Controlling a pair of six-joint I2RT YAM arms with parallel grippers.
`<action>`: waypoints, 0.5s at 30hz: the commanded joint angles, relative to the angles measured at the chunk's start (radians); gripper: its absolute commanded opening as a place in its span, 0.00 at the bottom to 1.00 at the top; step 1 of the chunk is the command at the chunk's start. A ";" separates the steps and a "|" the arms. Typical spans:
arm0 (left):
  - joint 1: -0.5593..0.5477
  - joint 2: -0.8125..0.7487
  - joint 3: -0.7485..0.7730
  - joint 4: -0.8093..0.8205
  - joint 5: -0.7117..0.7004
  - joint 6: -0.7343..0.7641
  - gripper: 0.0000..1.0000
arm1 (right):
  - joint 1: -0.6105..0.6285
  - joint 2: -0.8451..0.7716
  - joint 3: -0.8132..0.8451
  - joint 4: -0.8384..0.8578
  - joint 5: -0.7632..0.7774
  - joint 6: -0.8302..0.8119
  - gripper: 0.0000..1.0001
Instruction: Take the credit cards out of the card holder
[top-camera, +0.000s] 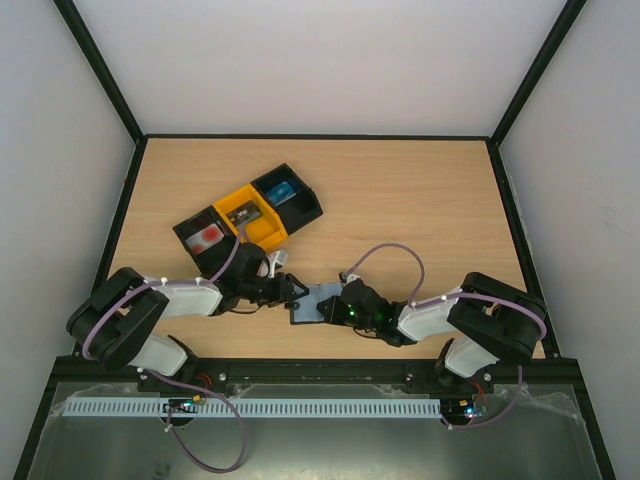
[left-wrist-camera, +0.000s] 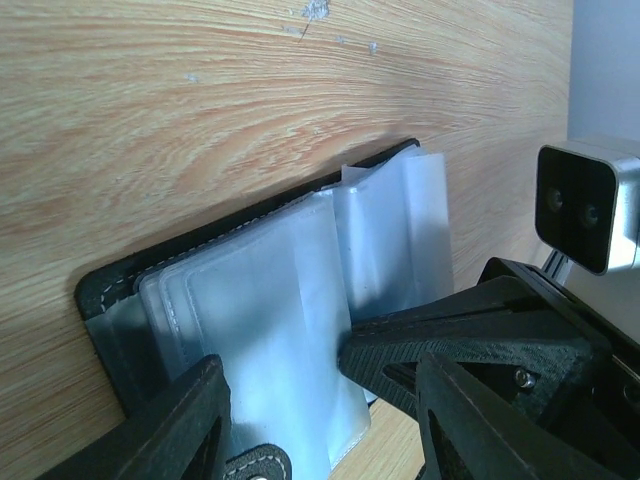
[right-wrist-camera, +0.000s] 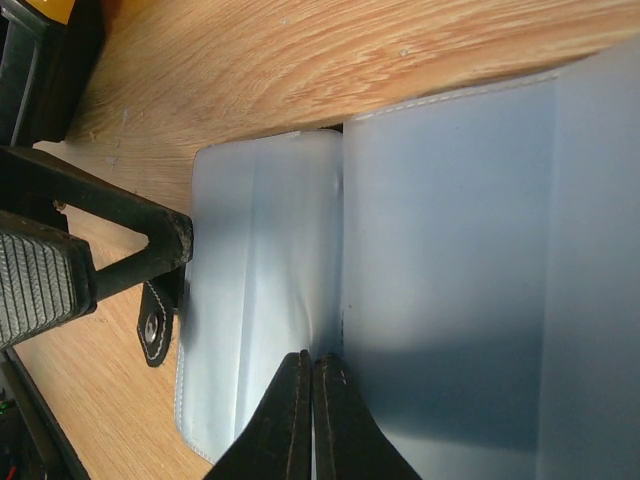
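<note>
The card holder (top-camera: 312, 298) lies open on the wood between my two grippers, black-edged, with its pale translucent sleeves (left-wrist-camera: 270, 290) fanned out. No card colour shows through the sleeves (right-wrist-camera: 450, 250). My left gripper (top-camera: 297, 290) stands open at the holder's near-left edge, its fingers (left-wrist-camera: 180, 420) straddling a sleeve and the snap tab (right-wrist-camera: 152, 328). The right gripper (right-wrist-camera: 312, 362) is shut, its tips pressed at the fold between two sleeves; whether a sleeve sits between them I cannot tell. Of the credit cards, a red one (top-camera: 208, 236) and a blue one (top-camera: 283, 191) lie in bins.
A slanted row of three bins stands behind the left arm: black, yellow (top-camera: 272, 232), black. The right wrist's camera (left-wrist-camera: 585, 205) hangs close over the holder. Dark frame rails border the table on the left, right and far sides.
</note>
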 joint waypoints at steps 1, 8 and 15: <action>0.006 0.023 -0.009 0.040 0.032 -0.015 0.53 | 0.008 0.022 -0.010 -0.032 0.008 0.003 0.03; 0.005 -0.031 -0.008 -0.011 0.001 -0.003 0.54 | 0.008 0.013 -0.026 -0.033 0.021 0.013 0.03; 0.005 -0.061 0.004 -0.104 -0.064 0.037 0.56 | 0.008 0.021 -0.035 -0.025 0.022 0.024 0.03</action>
